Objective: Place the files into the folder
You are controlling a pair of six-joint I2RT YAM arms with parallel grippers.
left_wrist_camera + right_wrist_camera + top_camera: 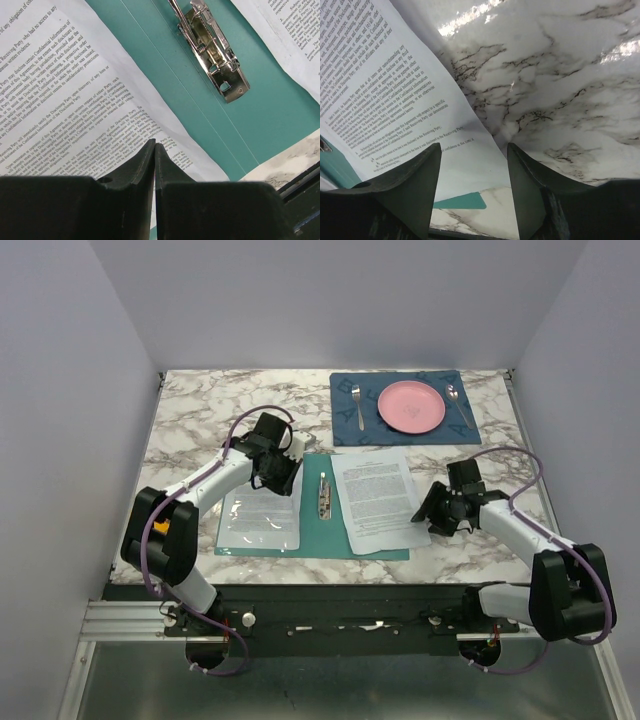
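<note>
The teal folder (320, 537) lies open on the marble table, its metal clip (323, 496) along the middle. A printed sheet under a glossy clear sleeve (262, 518) lies on the folder's left half. The files (378, 498), white printed sheets, lie skewed over the right half and out onto the table. My left gripper (275, 476) is shut, its tips (155, 144) above the left sheet (65, 100) beside the clip (215, 55). My right gripper (440, 512) is open and empty. Its jaws (474, 146) straddle the right edge of the files (380, 85) near their lower corner.
A dark blue placemat (345, 430) at the back right holds a pink plate (410, 405), a fork (358, 405) and a spoon (455, 395). Grey walls close in the table on three sides. A folder corner (460, 201) shows near the table's front edge.
</note>
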